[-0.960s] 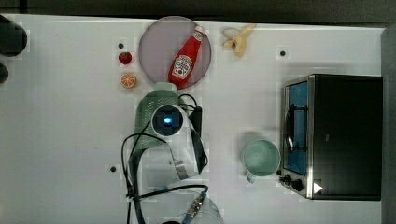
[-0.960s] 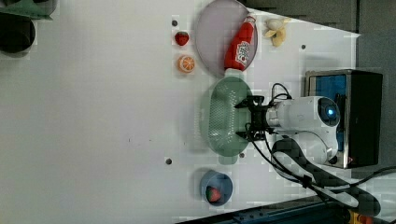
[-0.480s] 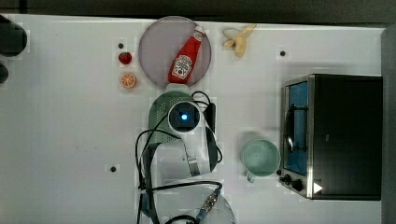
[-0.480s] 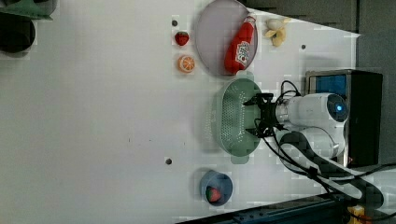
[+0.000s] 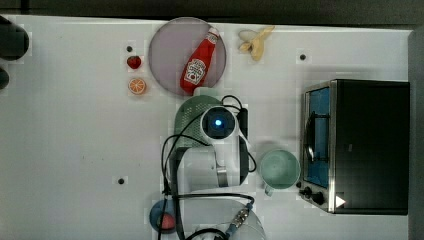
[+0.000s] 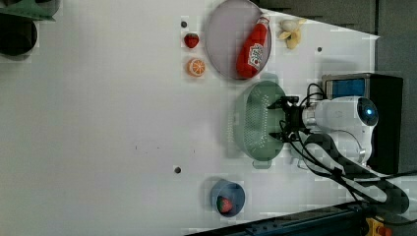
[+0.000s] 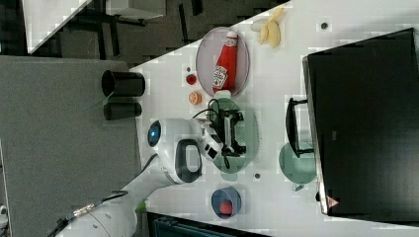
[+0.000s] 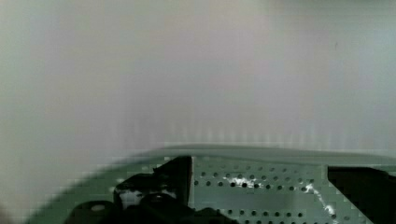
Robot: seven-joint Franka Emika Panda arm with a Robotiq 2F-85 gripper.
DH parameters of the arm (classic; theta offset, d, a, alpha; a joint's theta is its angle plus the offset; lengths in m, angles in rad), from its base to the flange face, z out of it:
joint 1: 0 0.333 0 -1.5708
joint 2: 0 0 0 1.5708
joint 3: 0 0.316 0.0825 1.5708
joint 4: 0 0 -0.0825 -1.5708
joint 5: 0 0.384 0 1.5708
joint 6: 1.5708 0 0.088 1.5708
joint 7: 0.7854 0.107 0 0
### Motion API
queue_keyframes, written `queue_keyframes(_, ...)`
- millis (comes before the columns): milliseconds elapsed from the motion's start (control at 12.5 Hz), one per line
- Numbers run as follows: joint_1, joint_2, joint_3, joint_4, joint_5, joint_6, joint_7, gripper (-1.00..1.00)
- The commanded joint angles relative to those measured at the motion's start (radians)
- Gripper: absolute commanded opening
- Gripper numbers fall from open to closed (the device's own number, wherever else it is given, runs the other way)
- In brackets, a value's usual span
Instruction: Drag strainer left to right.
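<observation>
Claw [image 6: 276, 120] spread wide | inside strainer [image 6: 252, 123] | beside plate [image 6: 227, 37]

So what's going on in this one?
A single robot arm is working a pale green strainer across a white table. Its gripper sits with fingers spread wide inside the strainer's bowl, not clamped on anything. In the top view, the strainer lies just below the grey plate that holds a ketchup bottle, and a green mug and a toaster oven stand further to the top view's right.
</observation>
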Motion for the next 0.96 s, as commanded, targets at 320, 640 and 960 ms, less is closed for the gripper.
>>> queue_keyframes(320, -0.011, -0.026, -0.104, 0.001, -0.007, 0.01, -0.158, 1.0)
queue_keyframes(640, -0.011, -0.026, -0.14, 0.002, -0.005, 0.011, -0.21, 1.0)
queue_keyframes(960, -0.008, -0.066, -0.113, -0.005, -0.005, 0.001, -0.295, 1.0)
